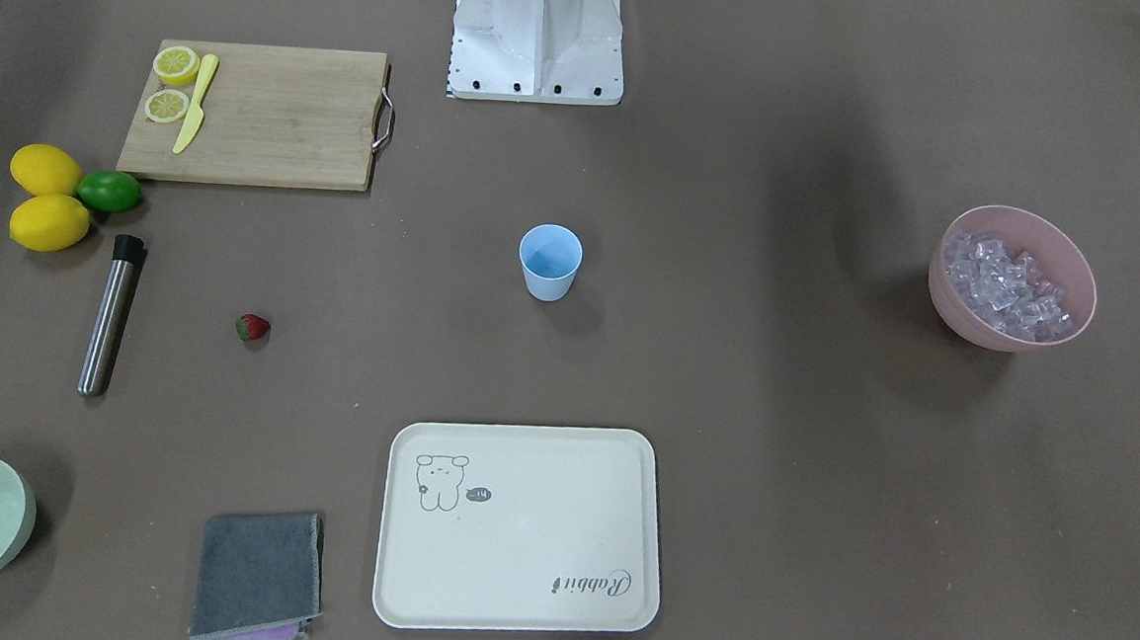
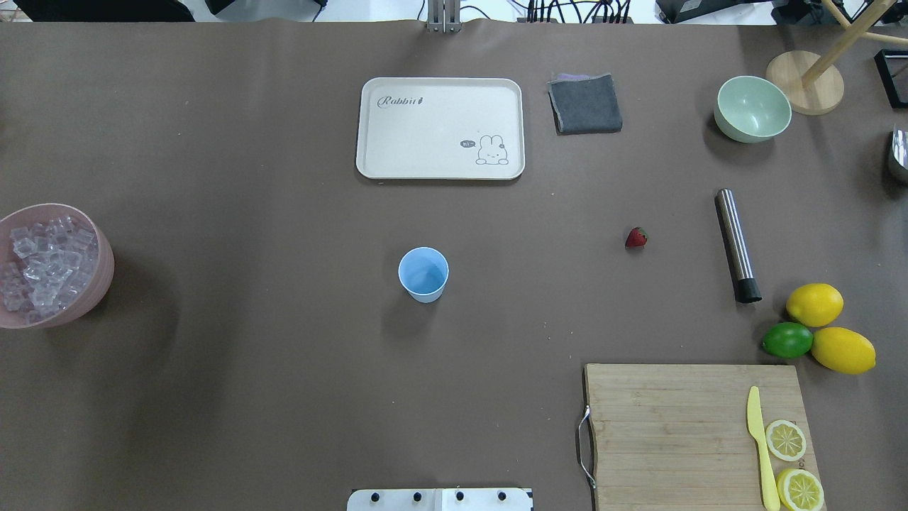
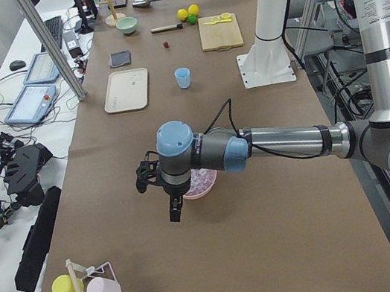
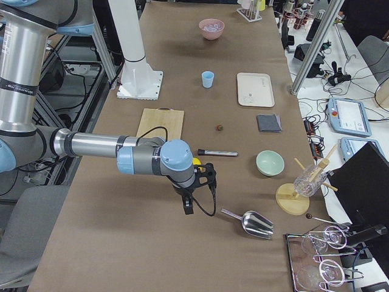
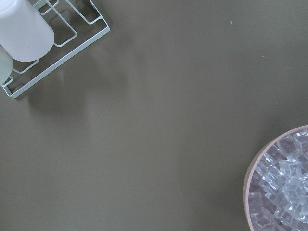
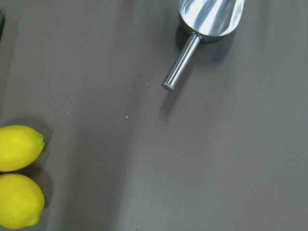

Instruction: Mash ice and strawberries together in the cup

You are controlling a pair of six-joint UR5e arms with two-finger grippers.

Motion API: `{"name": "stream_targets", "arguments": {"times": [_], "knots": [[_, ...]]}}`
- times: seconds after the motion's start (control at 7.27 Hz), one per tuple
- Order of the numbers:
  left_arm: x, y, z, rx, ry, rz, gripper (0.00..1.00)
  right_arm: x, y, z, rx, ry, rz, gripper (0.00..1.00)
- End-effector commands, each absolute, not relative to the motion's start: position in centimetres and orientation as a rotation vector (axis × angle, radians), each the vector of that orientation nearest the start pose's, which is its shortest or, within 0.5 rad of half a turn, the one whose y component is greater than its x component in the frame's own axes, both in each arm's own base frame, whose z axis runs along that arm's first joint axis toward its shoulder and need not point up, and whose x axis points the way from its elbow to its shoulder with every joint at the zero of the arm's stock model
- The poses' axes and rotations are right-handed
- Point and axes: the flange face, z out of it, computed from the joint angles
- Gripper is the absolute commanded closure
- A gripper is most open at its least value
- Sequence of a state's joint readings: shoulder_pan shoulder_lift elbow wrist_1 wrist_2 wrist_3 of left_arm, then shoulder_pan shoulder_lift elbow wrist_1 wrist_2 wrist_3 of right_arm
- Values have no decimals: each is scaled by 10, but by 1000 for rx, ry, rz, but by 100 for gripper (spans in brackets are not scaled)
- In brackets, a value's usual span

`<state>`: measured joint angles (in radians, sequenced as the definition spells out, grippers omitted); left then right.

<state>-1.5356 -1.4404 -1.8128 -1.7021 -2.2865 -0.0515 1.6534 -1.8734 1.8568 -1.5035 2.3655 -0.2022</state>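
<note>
The light-blue cup (image 2: 423, 270) stands upright and empty-looking in the middle of the table, also in the front view (image 1: 550, 261). The ice (image 2: 42, 266) fills a pink bowl (image 1: 947, 308) at the table's left end, and shows in the left wrist view (image 5: 284, 192). The single red strawberry (image 2: 636, 238) lies on the table right of the cup. My left gripper (image 3: 175, 211) hangs over the table beside the pink bowl; it is open. My right gripper (image 4: 188, 208) hangs near the lemons, far from the cup; it is open.
A steel muddler (image 2: 736, 245), two lemons (image 2: 814, 304), a lime (image 2: 787, 340), a cutting board (image 2: 674, 426) with a yellow knife and lemon halves, a cream tray (image 2: 440, 128), a grey cloth (image 2: 584, 103), a pale-green bowl (image 2: 752, 108), a metal scoop (image 6: 209, 17) and a cup rack (image 5: 53, 53).
</note>
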Motion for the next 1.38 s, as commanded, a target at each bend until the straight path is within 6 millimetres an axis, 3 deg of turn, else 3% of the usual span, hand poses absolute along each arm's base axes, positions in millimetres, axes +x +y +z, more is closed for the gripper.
{"name": "stream_targets", "arguments": {"times": [0.0, 1.24], "knots": [[-52, -450, 588, 202, 728, 72, 3, 92, -362, 640, 157, -775, -130, 0], [-47, -449, 571, 224, 776, 88, 2, 92, -354, 645, 146, -778, -127, 0]]}}
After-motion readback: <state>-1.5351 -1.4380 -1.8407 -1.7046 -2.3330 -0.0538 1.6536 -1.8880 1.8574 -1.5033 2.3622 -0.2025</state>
